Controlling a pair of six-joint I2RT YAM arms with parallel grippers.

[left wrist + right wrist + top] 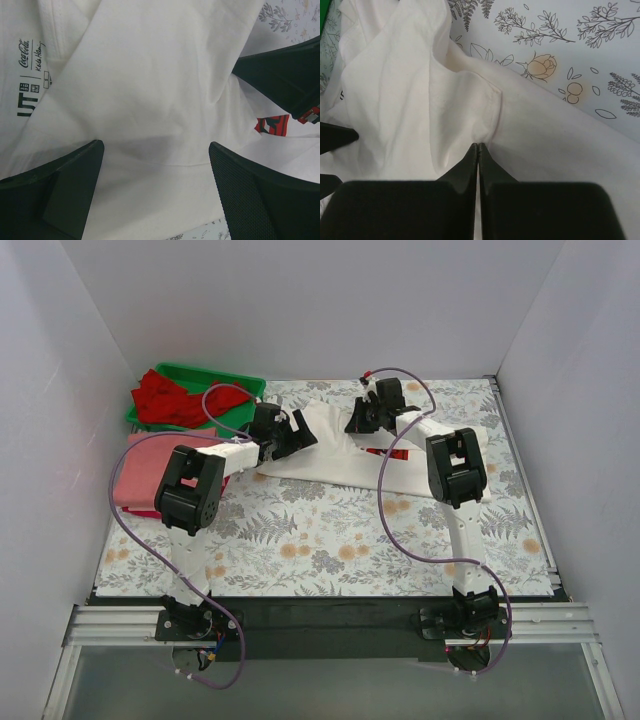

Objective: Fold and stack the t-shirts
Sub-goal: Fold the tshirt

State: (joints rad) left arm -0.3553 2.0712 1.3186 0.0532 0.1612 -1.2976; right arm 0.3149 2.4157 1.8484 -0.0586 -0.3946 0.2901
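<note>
- A cream-white t-shirt [335, 452] is seen rumpled and unfolded across the far middle of the floral surface [330, 540]. A corner of its red-and-black print [272, 125] is visible in the left wrist view.
- The right jaws are closed tip to tip at a seam beside a sleeve [470, 100]. A pinch of cloth seems to be caught between them, though the contact itself is hidden by the tips.
- The left jaws are held wide open just over the shirt's body, near the neck label [30, 75]. Nothing is gripped by them.
- Red t-shirts [172, 400] are heaped in a green tray [225, 372] at the far left. A folded pink t-shirt [150, 470] is laid just in front of it.
- The step in hand is judged to be taking hold of the white shirt for spreading or a first fold; no fold has yet been made in it.
- Next, the left jaws would need to be lowered and closed on a matching edge, so that the cloth can be lifted evenly by both arms.
</note>
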